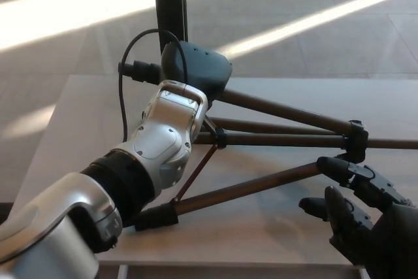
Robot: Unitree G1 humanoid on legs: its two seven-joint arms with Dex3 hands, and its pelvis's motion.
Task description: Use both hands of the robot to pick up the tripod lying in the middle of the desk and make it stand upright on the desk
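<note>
The tripod (261, 184) lies across the desk (85, 115), with its brown legs fanning to the left and its black head (366, 181) at the right. My left hand (196, 68) is closed over the upper leg near the far left end. Its fingers are hidden behind its dark back. My right hand (356, 227) is at the lower right with fingers apart, just below the tripod head and holding nothing.
A black pole (170, 4) stands behind the desk's far edge, right behind my left hand. A black cable (123, 96) loops from my left wrist. The desk's front edge runs along the bottom of the picture.
</note>
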